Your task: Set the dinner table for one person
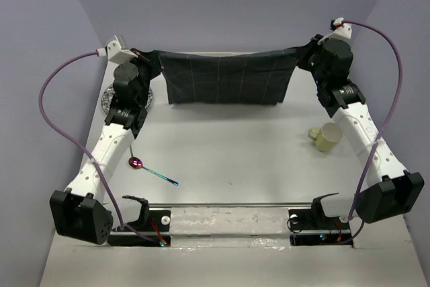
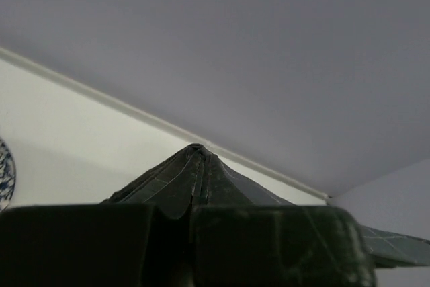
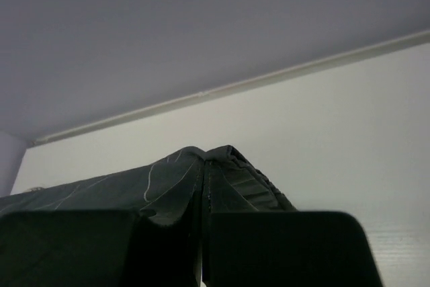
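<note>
A dark grey cloth with thin pale grid lines hangs stretched between both arms above the far part of the white dinner table. My left gripper is shut on the cloth's left top corner. My right gripper is shut on its right top corner. The cloth's lower edge hangs down to about the tabletop. In each wrist view the pinched corner bunches up between the closed fingers.
A pale yellow mug stands upright at the right, near the right arm. A spoon with an iridescent bowl and handle lies at the left front. A patterned plate is partly hidden behind the left arm; its rim shows in the left wrist view.
</note>
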`<action>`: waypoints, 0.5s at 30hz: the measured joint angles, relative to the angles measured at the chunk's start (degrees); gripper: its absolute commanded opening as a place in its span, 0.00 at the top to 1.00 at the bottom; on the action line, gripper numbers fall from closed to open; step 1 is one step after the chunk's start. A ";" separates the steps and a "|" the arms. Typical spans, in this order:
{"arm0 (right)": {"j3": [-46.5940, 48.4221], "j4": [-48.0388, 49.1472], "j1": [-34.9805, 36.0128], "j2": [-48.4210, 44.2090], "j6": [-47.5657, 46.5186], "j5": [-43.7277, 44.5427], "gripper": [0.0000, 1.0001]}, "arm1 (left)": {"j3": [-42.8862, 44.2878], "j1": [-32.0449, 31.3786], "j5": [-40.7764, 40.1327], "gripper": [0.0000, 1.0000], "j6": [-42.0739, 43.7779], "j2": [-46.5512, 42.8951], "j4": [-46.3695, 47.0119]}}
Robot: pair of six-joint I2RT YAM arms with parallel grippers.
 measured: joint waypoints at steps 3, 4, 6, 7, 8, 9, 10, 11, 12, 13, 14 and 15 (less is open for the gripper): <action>2.27 1.09 -0.66 -1.86 -0.31 -1.07 1.00 | 0.81 1.05 2.62 1.00 -0.83 -2.93 1.95; 2.19 1.18 -0.66 -2.67 -0.28 -1.29 1.00 | 0.09 1.62 3.61 1.00 -1.36 -4.17 3.02; -0.07 3.45 -0.52 -5.60 -0.24 -2.49 1.00 | -2.82 2.60 4.74 1.00 -2.23 -6.60 4.92; -1.51 4.42 -0.48 -6.54 -0.24 -2.97 1.00 | -5.49 3.10 5.46 1.00 -2.75 -8.02 6.49; -3.63 5.42 -0.50 -7.50 -0.24 -3.45 1.00 | -8.20 3.48 6.01 1.00 -3.13 -9.07 7.17; -6.47 7.45 -0.55 -8.24 -0.11 -3.85 1.00 | -10.82 3.72 6.45 1.00 -3.41 -9.84 7.74; -10.27 8.96 -0.59 -8.63 0.26 -4.24 1.00 | -13.88 3.93 6.73 1.00 -3.82 -10.25 8.35; -14.08 10.01 -0.63 -8.79 0.66 -4.63 1.00 | -17.64 4.15 7.15 1.00 -4.28 -10.32 9.38; -17.59 11.34 -0.68 -8.31 0.90 -5.05 1.00 | -20.74 4.31 7.56 1.00 -4.81 -10.27 9.73; -20.70 11.80 -0.74 -7.78 1.46 -5.33 1.00 | -25.33 4.55 8.04 1.00 -5.49 -9.81 10.62; -25.90 12.33 -0.81 -6.60 2.58 -6.12 1.00 | -28.50 4.66 8.35 1.00 -6.23 -9.42 11.41; -28.55 11.93 -0.87 -5.77 3.04 -6.40 1.00 | -31.30 4.70 8.68 1.00 -6.60 -8.96 11.37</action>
